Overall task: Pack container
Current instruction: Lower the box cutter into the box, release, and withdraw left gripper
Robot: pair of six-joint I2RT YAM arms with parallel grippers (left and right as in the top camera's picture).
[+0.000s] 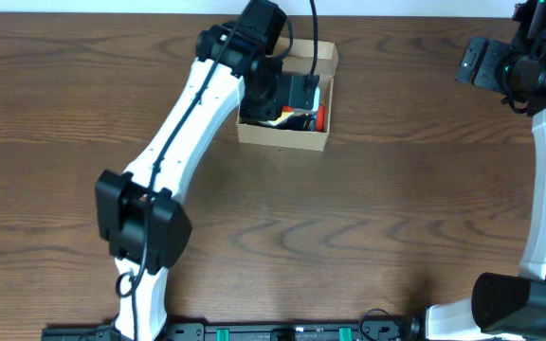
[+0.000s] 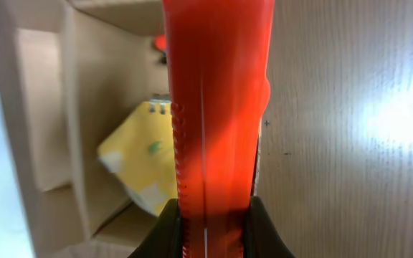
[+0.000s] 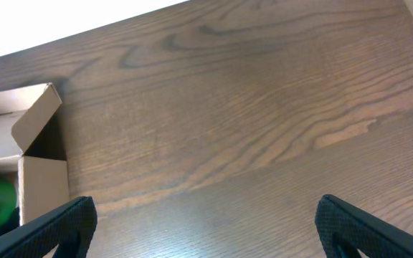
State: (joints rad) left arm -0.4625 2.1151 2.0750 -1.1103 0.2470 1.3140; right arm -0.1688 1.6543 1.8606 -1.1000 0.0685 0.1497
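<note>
Container (image 1: 284, 138) open, left gripper (image 2: 212, 228) clamping red object (image 2: 217, 107), right gripper (image 3: 206, 226) spread wide

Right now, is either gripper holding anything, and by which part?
Left gripper is shut on a long red item, clamped at its near end, above the container. Right gripper is open and empty.
</note>
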